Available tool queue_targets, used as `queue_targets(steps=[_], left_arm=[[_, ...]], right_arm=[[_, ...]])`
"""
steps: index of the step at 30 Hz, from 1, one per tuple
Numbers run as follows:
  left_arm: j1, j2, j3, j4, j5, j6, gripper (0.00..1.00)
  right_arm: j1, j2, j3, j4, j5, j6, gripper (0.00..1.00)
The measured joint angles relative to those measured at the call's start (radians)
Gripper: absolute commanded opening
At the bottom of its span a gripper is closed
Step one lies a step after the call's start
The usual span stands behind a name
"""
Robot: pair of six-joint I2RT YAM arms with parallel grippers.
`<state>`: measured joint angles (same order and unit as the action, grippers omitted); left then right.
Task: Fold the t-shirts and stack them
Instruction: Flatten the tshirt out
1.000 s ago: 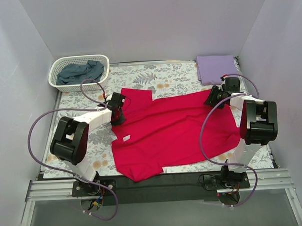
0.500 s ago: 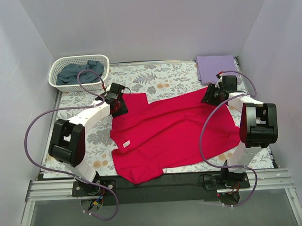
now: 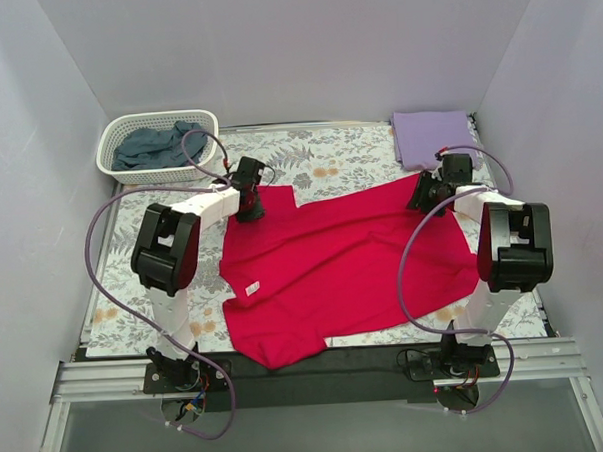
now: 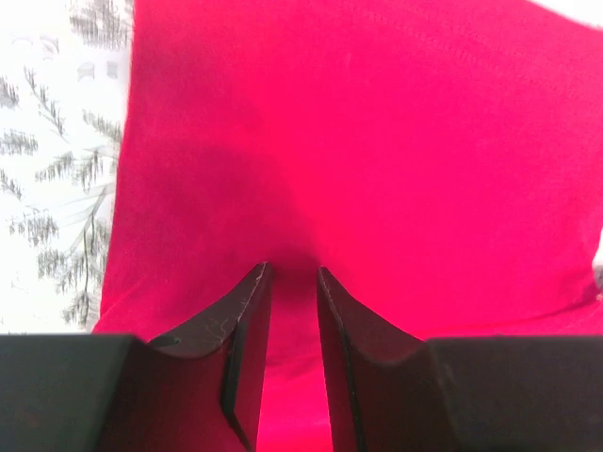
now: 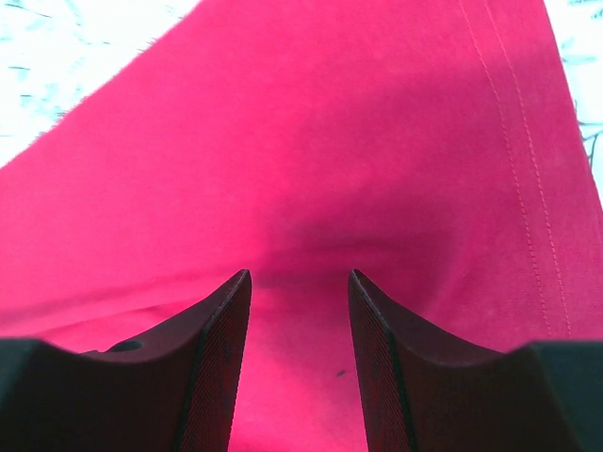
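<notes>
Floral table covering (image 3: 348,154) carries the crimson tee (image 3: 333,270), spread almost flat, with its far corners under the two grippers. The left gripper (image 4: 293,269) is pinched on the cloth. The right gripper (image 5: 299,273) has its fingers parted with red between them, and I cannot tell whether it grips. Best judged: draw both corners apart evenly, keeping low, so the creases go before any fold. The lavender tee (image 3: 430,135) lies just beyond the right gripper. The blue-grey tee (image 3: 163,144) sits in the basket (image 3: 110,144), beyond and outboard of the left.
</notes>
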<state>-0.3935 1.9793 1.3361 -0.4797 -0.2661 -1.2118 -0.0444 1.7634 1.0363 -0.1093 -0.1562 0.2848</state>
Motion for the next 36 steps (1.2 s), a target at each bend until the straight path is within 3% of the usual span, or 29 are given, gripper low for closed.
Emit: queue_targets(steps=[16,24,31,36], left_arm=[[0.083,0.248,0.330,0.057,-0.024,0.064,0.28],[0.100,0.332,0.458,0.071,0.001,0.090,0.39],[0.102,0.259,0.374,0.061,0.019,0.105,0.53],[0.090,-0.008,0.123,0.011,0.011,0.069,0.55]], right_arm=[[-0.016,0.141,0.134,0.008,0.026,0.030,0.45],[-0.017,0.156,0.161,0.002,0.018,0.017,0.49],[-0.011,0.032,0.142,-0.058,0.016,-0.001,0.52],[0.062,-0.155,0.079,-0.103,0.045,-0.002,0.53]])
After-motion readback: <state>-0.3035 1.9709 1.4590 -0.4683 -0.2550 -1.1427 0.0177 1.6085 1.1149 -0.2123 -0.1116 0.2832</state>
